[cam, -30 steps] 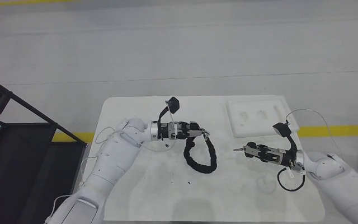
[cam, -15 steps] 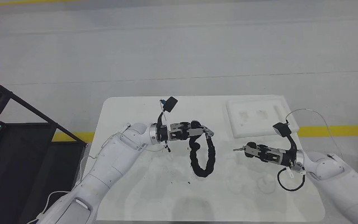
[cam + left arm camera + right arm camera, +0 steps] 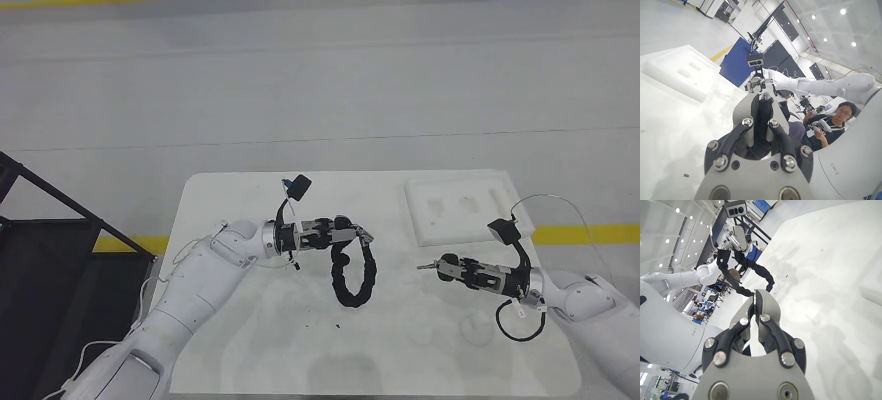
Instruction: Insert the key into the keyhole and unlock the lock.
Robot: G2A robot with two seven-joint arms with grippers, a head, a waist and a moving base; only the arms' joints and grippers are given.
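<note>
So the left arm comes in from the near left corner of the tabletop (image 3: 400, 340), forearm pretty much level, reaching toward the middle. The left pincer (image 3: 358, 236) is clamped tight on the head of the lock (image 3: 352, 298). The shiny cylinder sticks out just past the fingertips (image 3: 745, 102), and the black fabric-covered cable hangs below it in a loop toward the tabletop. Can't tell if the loop touches.

The lock cylinder (image 3: 736, 242) lies roughly along the table's long side. Its keyhole end faces the right arm.

The right arm stretches in low from the near right corner, and the right pincer (image 3: 443, 268) is closed almost flat on the key (image 3: 428, 267). The key's blade pokes out past the tips, toward the lock, more or less in line with the cylinder. Key and lock are well apart, with bare tabletop between them.

There's also a white foam tray (image 3: 460, 208) at the far right corner.
</note>
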